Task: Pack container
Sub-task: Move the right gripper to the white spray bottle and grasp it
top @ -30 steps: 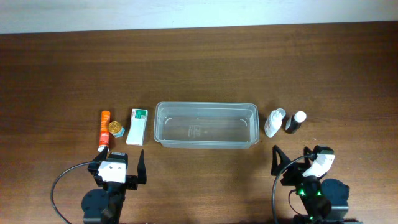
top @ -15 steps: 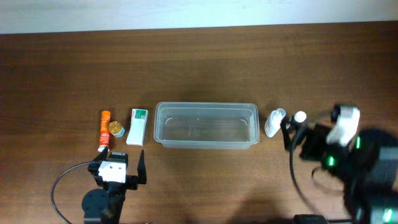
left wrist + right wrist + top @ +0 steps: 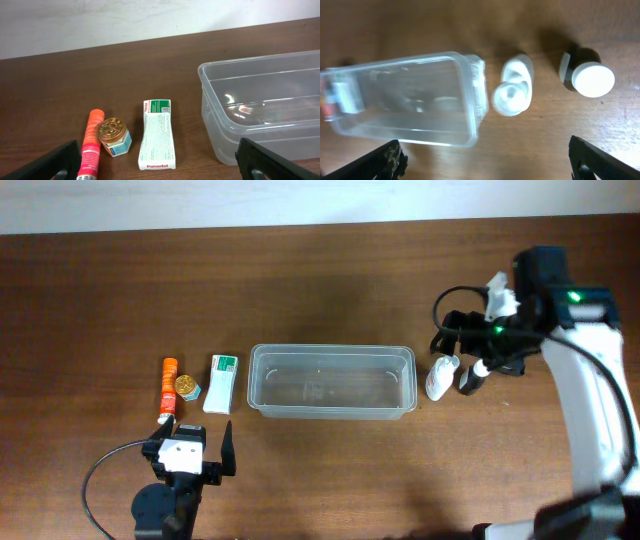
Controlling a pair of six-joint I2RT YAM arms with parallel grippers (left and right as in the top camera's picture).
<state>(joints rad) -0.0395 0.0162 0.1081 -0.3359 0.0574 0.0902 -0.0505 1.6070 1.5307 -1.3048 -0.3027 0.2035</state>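
**Right arm out over the bottles, jaws wide**

The right gripper [image 3: 485, 155] is spread wide and holds nothing, hanging above the white bottle [image 3: 440, 377] and the dark bottle with a white cap [image 3: 474, 375]. The left gripper [image 3: 160, 167] is also spread and empty, at the near table edge.

A second ago the right arm sat at the near edge; the left arm and all items are unmoved.

The clear container [image 3: 332, 412] lies mid-table, with nothing inside. To its left lie a box [image 3: 157, 134] reading "Panadol", a gold-lidded jar [image 3: 114, 136] and an orange tube [image 3: 90, 143].
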